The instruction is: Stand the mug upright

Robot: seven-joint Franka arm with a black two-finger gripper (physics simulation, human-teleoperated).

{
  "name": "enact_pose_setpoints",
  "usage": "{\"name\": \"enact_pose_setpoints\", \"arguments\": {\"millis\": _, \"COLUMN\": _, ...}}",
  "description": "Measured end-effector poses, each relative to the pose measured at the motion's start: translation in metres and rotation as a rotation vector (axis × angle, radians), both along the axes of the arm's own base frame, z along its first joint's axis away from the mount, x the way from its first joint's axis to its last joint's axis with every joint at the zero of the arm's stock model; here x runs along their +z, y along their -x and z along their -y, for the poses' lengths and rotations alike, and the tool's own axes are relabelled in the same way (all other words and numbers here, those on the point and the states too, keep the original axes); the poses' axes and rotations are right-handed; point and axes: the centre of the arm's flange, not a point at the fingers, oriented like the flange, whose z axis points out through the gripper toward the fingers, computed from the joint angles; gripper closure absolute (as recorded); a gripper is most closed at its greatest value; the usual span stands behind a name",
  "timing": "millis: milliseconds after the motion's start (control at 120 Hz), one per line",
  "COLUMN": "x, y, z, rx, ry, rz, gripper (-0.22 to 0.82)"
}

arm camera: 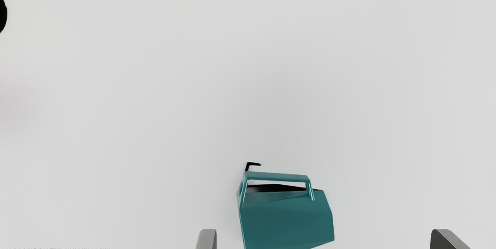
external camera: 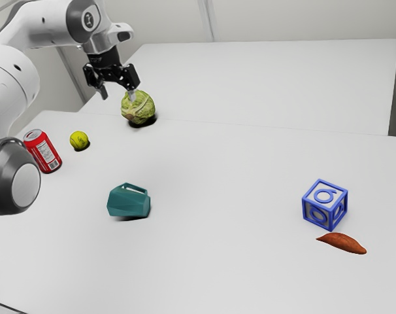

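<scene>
The teal mug (external camera: 129, 201) lies on its side on the white table, its handle uppermost, toward the exterior view's left of centre. My gripper (external camera: 117, 96) is raised near the back of the table, well apart from the mug in that picture, by the cabbage. In the wrist view the mug (arm camera: 286, 218) appears between the fingertip lines of the gripper (arm camera: 323, 239), below and beyond them. The fingers stand wide apart and hold nothing. The mug's lower part is cut off by the picture's edge there.
A green cabbage (external camera: 138, 107), a tennis ball (external camera: 79, 140) and a red can (external camera: 43, 152) stand at the exterior view's left. A blue-edged block (external camera: 325, 205) and a sweet potato (external camera: 342, 243) rest at its right on the table (external camera: 224, 261).
</scene>
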Motion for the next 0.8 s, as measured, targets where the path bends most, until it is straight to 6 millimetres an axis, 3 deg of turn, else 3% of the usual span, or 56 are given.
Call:
{"name": "enact_pose_setpoints", "arguments": {"millis": 233, "x": 0.003, "y": 0.012, "z": -0.005, "rx": 0.023, "ry": 0.02, "rz": 0.009, "gripper": 0.0}}
{"name": "enact_pose_setpoints", "arguments": {"millis": 575, "x": -0.081, "y": 0.107, "z": -0.034, "rx": 0.091, "ry": 0.181, "rz": 0.044, "gripper": 0.0}}
{"name": "enact_pose_setpoints", "arguments": {"millis": 800, "x": -0.128, "y": 0.148, "z": -0.063, "rx": 0.183, "ry": 0.293, "rz": 0.087, "gripper": 0.0}}
